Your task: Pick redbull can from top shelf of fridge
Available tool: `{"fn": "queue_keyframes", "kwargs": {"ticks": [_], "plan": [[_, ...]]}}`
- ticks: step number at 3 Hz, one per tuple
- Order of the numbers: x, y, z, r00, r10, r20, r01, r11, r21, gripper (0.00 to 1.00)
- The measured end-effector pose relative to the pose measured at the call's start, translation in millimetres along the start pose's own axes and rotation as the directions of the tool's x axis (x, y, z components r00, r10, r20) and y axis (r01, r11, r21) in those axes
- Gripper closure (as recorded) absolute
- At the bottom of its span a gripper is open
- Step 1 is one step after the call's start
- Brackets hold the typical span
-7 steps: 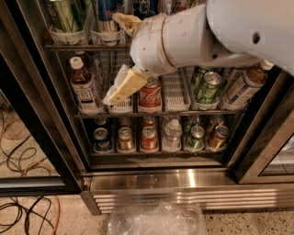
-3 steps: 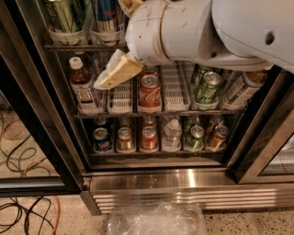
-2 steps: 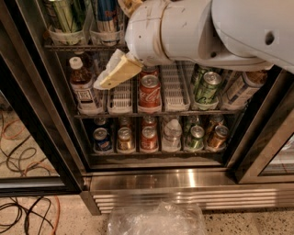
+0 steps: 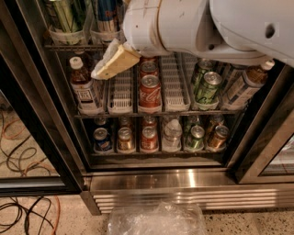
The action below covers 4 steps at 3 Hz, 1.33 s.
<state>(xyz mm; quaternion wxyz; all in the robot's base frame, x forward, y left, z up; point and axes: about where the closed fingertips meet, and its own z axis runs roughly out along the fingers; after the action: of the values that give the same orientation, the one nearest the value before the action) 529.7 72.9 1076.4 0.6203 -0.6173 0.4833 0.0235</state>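
Note:
The fridge [image 4: 183, 181] stands open in front of me, with wire racks of drinks. The top shelf [image 4: 69, 46] runs along the upper left, fronted by white can holders [image 4: 66, 35]. A blue-and-silver can [image 4: 106, 11], seemingly the redbull can, stands in the second holder beside a green-striped can [image 4: 64, 13]; their tops are cut off. My gripper [image 4: 112, 63], cream-coloured, hangs from the big white arm [image 4: 193, 25] just below and right of the blue can, in front of the shelf edge. It holds nothing that I can see. The arm hides the rest of the top shelf.
The middle rack holds a brown bottle [image 4: 82, 87], red cola cans [image 4: 149, 89], green cans [image 4: 206, 87] and white slotted lanes [image 4: 120, 92]. The lower rack holds several cans. Black door frames stand at left [image 4: 46, 119] and right [image 4: 262, 137]. Cables [image 4: 23, 206] and a plastic bag [image 4: 156, 220] lie on the floor.
The gripper has risen and shifted left, from in front of the middle rack to just under the top shelf edge. In the last second it has barely moved.

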Motion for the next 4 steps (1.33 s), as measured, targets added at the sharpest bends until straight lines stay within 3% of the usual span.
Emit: {"fn": "queue_keyframes", "kwargs": {"ticks": [3,4], "plan": [[14.4,-8.3,15.5,0.998,0.010,-0.054,-0.006,0.9963,0.086,0.00],[25.8,-20.7,24.4,0.998,0.004,-0.067,0.007,0.9866,0.163,0.00]]}}
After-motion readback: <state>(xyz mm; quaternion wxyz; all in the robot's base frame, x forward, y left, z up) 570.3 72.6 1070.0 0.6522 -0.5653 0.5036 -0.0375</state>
